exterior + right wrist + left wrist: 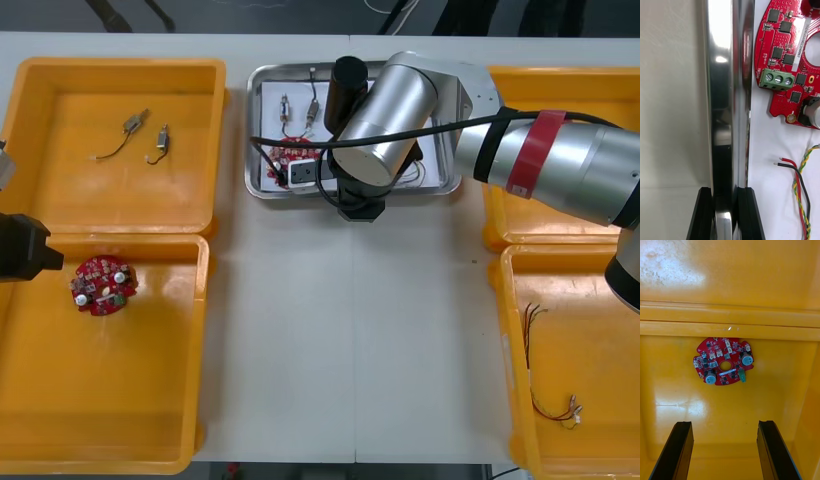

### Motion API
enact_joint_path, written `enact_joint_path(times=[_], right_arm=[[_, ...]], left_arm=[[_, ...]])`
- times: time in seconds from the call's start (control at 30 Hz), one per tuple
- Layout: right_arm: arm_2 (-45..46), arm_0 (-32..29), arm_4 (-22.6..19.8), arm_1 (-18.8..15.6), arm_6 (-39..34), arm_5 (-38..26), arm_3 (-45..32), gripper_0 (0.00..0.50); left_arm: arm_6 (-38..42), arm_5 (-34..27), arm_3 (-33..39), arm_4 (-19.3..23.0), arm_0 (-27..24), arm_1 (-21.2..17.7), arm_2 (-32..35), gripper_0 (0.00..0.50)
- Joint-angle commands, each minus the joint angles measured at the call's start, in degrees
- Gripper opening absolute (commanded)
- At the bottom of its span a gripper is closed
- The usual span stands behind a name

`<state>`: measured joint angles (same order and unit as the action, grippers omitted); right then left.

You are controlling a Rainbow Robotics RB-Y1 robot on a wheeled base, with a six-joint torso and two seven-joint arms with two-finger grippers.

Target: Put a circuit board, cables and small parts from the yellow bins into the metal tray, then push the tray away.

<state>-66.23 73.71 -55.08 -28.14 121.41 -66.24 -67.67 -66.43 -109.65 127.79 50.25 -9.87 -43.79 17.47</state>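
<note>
Now my right gripper [723, 197] is clamped on the near rim of the metal tray [720, 93], one finger outside it and one inside. In the tray lie a round red circuit board [788, 56] and a red and yellow cable [802, 187]. My left gripper [725, 427] hangs with its fingers apart over the near left yellow bin [677, 390], above a second circuit board [724, 360].
</note>
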Motion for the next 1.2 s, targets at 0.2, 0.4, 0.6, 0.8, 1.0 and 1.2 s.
enact_joint_path(times=[0.2, 0.4, 0.6, 0.8, 1.0, 1.2], right_arm=[[1.02, 4.25, -3.37, -0.25, 3.48, 1.47, 5.35, 0.0], [1.02, 4.51, -3.89, 0.89, 3.75, 2.87, 7.64, 0.0], [1.02, 4.6, -5.21, 1.33, 3.92, 3.84, 7.72, 0.0], [1.02, 4.6, -5.56, 1.95, 4.62, 4.45, 7.55, 0.0], [1.02, 4.51, -4.68, 2.38, 5.85, 4.72, 6.76, 0.0], [0.93, 4.6, -4.6, 2.65, 6.73, 4.8, 6.76, 0.0]], left_arm=[[-3.71, -0.35, 1.76, -0.5, 1.08, -2.26, 1.34, 0.5], [-3.71, -0.35, 1.76, -0.5, 1.08, -2.26, 1.34, 0.5], [-3.71, -0.35, 1.76, -0.5, 1.08, -2.26, 1.34, 0.5], [-3.71, -0.35, 1.76, -0.5, 1.08, -2.26, 1.34, 0.5], [-3.71, -0.35, 1.76, -0.5, 1.08, -2.26, 1.34, 0.5], [-3.71, -0.35, 1.76, -0.5, 1.08, -2.26, 1.34, 0.5]])
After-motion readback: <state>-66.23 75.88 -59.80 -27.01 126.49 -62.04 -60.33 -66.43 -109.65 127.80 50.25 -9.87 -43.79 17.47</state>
